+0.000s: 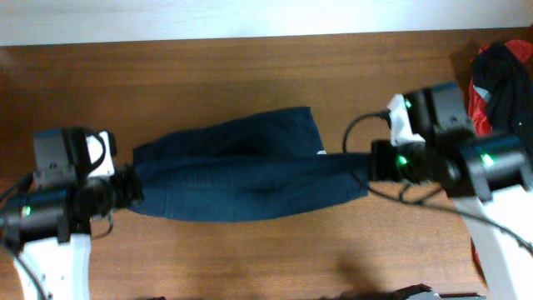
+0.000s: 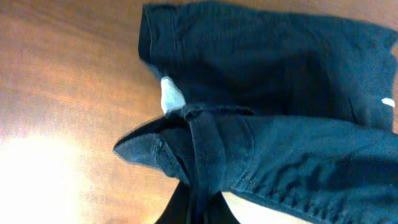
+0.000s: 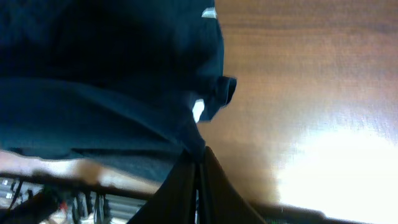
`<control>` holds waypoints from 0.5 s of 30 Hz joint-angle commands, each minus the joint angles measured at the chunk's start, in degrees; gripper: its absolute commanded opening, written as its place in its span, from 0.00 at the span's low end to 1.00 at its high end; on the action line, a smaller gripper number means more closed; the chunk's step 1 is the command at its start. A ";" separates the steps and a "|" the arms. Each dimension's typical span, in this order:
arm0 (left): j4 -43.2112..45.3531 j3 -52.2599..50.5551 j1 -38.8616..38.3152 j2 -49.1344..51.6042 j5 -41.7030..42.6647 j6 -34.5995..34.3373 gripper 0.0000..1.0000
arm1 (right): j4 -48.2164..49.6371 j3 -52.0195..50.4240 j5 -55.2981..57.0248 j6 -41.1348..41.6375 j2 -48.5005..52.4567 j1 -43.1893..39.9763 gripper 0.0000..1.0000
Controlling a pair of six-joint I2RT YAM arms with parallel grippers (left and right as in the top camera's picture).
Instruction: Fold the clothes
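The shorts (image 1: pixel 241 167) lay stretched lengthwise across the middle of the wooden table (image 1: pixel 250 75), dark navy and spanning the gap between the two arms. In the overhead view the cloth formed two long lobes (one upper, one lower) with a shallow crease between them. Its left end met the left gripper (image 1: pixel 132 185) and its right end met the right gripper (image 1: pixel 366 167).

The overhead view did not resolve either set of jaws; the wrist views did. The left wrist view showed the left gripper's dark fingers (image 2: pixel 177 208) closed together on a bunched band of the cloth at the bottom of the frame, with a pinched corner of cloth sticking out to the left of them. The right wrist view showed the right gripper's fingers (image 3: pixel 214 186) meeting in a narrow point, clamped on the edge of the cloth.

A small white label (image 1: pixel 321 152) appeared overhead only as a speck in the notch between the two lobes on the right side of the shorts. The left wrist view showed a larger white tag (image 2: pixel 171 94) just inside the folded edge (hidden from above).

Whether the middle of the cloth touched the table could not be determined from any view.

A red and black garment heap (image 1: pixel 504 71) sat at the far right corner of the table, apart from the shorts.
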 commanded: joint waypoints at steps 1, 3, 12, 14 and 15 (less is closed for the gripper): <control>4.26 0.74 0.61 4.24 -3.43 0.98 0.00 | 2.05 0.50 3.08 -0.04 6.80 -0.07 0.04; 7.65 0.72 0.61 7.13 -3.43 1.44 0.00 | 3.74 0.50 3.08 -0.07 11.10 -0.07 0.04; 21.38 0.74 0.61 22.03 -2.95 1.79 0.00 | 16.48 0.50 3.08 -0.09 24.74 -0.07 0.04; 24.50 0.74 0.61 24.35 -2.51 1.79 0.00 | 21.81 0.50 3.10 -0.50 26.38 -0.07 0.04; 25.90 0.72 0.61 25.18 -2.47 1.77 0.00 | 24.11 0.50 3.13 -0.50 26.95 -0.07 0.04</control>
